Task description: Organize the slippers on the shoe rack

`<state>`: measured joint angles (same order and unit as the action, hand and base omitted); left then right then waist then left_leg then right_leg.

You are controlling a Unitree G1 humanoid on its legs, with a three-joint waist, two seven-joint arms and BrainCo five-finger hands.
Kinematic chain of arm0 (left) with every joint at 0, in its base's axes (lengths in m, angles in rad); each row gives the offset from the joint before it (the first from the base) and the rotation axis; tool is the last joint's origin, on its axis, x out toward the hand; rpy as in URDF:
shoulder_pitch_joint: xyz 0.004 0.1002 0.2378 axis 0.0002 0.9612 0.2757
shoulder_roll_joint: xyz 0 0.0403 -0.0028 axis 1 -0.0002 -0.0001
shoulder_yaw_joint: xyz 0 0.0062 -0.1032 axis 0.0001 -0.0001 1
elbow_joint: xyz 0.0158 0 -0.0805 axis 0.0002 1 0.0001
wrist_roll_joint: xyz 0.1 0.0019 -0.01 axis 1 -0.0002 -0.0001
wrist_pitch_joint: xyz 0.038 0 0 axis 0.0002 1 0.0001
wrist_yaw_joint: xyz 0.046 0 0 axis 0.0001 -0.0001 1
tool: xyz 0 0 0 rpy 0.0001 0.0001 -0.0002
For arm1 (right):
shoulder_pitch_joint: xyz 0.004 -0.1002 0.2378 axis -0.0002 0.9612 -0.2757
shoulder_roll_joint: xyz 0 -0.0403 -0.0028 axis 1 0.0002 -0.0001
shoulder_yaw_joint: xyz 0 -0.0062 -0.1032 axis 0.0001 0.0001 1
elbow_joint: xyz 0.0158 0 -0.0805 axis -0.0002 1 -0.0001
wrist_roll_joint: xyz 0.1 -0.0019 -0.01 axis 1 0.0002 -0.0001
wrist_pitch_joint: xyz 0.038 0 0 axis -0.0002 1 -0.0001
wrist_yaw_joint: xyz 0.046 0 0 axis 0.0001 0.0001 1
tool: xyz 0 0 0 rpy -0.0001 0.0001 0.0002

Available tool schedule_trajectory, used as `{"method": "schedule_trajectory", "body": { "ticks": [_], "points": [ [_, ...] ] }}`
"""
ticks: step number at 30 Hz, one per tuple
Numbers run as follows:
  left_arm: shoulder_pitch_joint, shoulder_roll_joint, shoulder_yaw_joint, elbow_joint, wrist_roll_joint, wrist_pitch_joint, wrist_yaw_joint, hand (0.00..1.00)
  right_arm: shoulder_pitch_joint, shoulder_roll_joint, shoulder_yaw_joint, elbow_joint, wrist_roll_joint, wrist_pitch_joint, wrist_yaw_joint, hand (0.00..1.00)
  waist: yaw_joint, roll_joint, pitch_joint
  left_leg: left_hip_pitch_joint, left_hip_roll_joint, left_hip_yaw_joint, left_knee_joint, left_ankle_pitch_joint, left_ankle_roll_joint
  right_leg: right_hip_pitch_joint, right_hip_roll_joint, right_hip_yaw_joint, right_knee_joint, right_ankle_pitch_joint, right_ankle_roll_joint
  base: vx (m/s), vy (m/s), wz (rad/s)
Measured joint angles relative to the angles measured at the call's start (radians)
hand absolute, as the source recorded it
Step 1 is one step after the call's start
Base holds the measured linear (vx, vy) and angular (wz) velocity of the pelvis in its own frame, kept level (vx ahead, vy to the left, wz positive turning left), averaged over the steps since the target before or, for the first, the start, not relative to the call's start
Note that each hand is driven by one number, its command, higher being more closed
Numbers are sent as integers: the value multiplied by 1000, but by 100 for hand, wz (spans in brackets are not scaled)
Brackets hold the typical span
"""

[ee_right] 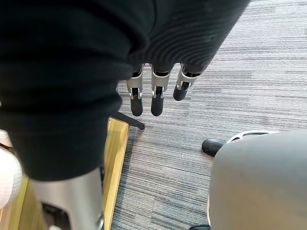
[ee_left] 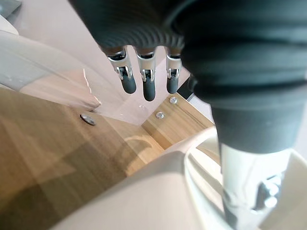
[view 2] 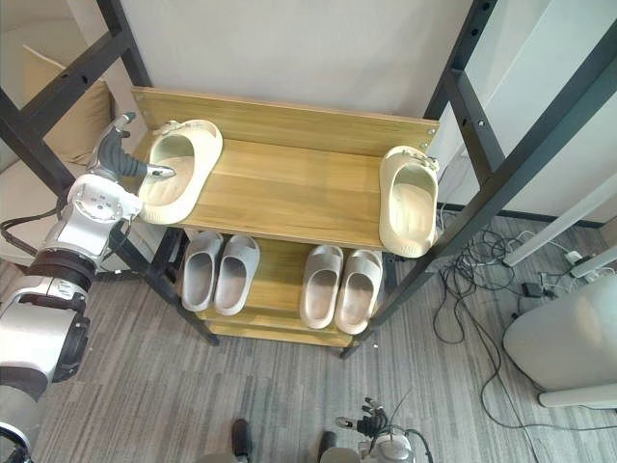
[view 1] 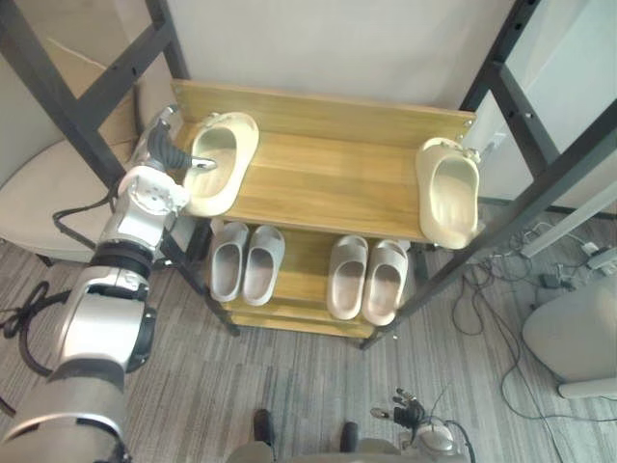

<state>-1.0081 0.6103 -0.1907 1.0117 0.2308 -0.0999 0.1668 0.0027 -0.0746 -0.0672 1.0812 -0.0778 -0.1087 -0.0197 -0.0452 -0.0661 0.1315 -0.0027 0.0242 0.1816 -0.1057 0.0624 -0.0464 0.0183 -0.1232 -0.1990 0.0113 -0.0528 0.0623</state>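
left hand (view 1: 166, 149) thumb in top-shelf slipper (view 1: 224, 154) (fingers straight)

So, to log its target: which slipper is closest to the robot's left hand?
The slipper at the top shelf's left end, with the left hand at its rim; the other top-shelf slipper lies far right, the lower-shelf slippers beneath.

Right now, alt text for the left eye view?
Left hand touches the cream slipper at the left of the top shelf, thumb over its opening. A second slipper lies at the right end; two pairs sit on the lower shelf.
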Motion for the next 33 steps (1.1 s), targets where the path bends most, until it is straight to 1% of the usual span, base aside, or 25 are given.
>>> {"method": "schedule_trajectory", "body": {
  "ticks": [6,9,14,19,21,24,25,28,32,33],
  "points": [
    [-14,-3,-4,1,-21,2,3,100,-2,13,-8,-1,1,0,-1,0,1,0,0,-16,-2,9,-4,-1,4,-24,-3,12,1,2,-2,-44,7,-6],
    [-19,-11,-3,1,-35,7,5,100,-1,24,-8,0,0,1,-2,0,6,0,0,-19,-3,9,-4,1,7,-24,-4,12,1,11,7,0,0,0],
    [-20,-22,-4,1,-40,8,2,100,-1,29,-8,0,0,1,-2,0,5,0,0,-18,-6,2,-4,2,8,-18,-5,7,-2,13,9,-14,-5,3],
    [-19,-51,-3,-3,-61,8,2,100,-3,29,-7,0,0,4,-2,0,4,0,0,-17,-13,-2,1,4,11,-12,-12,-5,-4,15,13,-17,-2,6],
    [-19,-69,-3,-10,-67,8,2,100,-4,29,-7,0,0,5,-1,0,4,0,0,-17,-17,-3,1,6,13,-9,-16,-8,-7,18,16,-19,6,6],
    [-13,-117,-4,-40,-78,14,5,100,-5,28,-1,0,0,6,-1,0,3,0,0,-13,-24,-6,1,7,16,3,-20,-13,-17,25,17,-36,11,6],
    [-4,-134,-4,-62,-81,20,12,100,-6,29,3,0,0,6,-1,0,3,0,0,-13,-25,-8,1,9,18,3,-22,-14,-17,25,18,-36,2,3],
    [25,-182,-5,-141,-107,21,50,100,-5,30,6,-1,1,10,-2,0,0,0,0,-13,-27,-17,1,11,21,6,-23,-18,-16,25,17,-44,-7,4],
    [35,-251,-45,-182,-112,21,48,100,-9,29,17,-3,1,12,-2,0,-12,0,0,-3,-32,-29,-4,12,23,20,-28,-30,-17,24,15,-17,-8,6],
    [38,-281,-49,-189,-115,21,47,100,-13,28,27,-5,1,16,-2,0,-18,2,1,1,-33,-27,-5,11,22,23,-29,-28,-17,21,11,-31,-5,-4]
  ]
}}
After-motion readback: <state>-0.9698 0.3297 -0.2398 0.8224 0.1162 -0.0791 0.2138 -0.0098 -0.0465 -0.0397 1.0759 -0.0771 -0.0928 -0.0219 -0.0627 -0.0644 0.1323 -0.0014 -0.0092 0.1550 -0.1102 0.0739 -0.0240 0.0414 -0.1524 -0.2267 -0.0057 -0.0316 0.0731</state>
